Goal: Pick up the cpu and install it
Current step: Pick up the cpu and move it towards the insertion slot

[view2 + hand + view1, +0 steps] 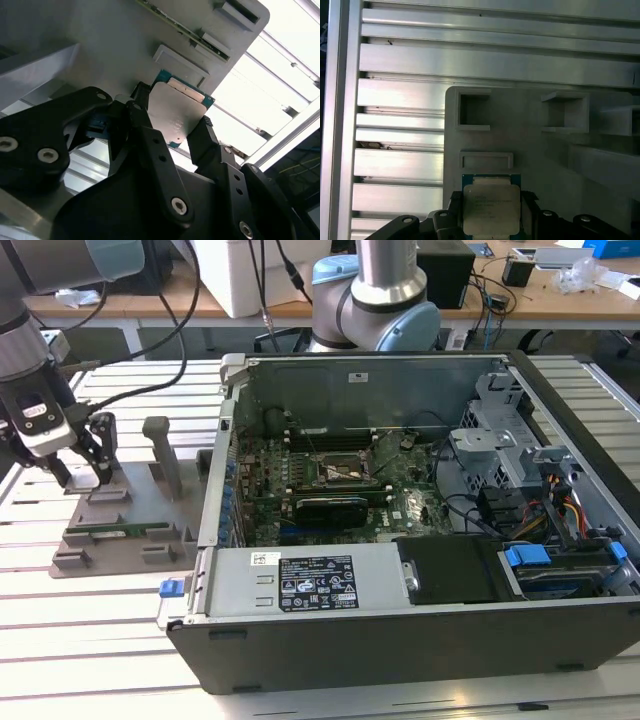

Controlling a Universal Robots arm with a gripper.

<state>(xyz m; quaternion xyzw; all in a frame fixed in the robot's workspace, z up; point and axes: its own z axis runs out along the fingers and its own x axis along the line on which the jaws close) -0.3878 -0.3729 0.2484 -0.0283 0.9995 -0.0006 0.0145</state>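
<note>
Far over on the exterior view's left, the gripper (83,478) hangs low over a grey holder tray (130,510) that lies on the slotted aluminium table (100,640). A green memory stick (120,531) lies in a slot on the tray's near side, and a grey upright post (165,455) stands on the tray just beside the gripper, toward the computer case (400,640).

Both wrist views are the good part. The cpu (177,110) (491,210) sits square between the two black fingers (142,120) (456,200), silvery lid facing the first wrist camera and green rim poking out at the corners. One finger is against each of two opposite edges, so the jaws are closed on the chip and pinching it by its sides. It's a little above the tray's surface, next to a small raised rectangular frame (486,160).

Moving right in the exterior view, the case lies open on its side. The motherboard (290,455) is exposed, and its cpu socket (345,472) is near the middle, well apart from the gripper. A silver power supply (300,580) runs along the near wall, with a blue-tabbed drive bay (527,558) further right.
</note>
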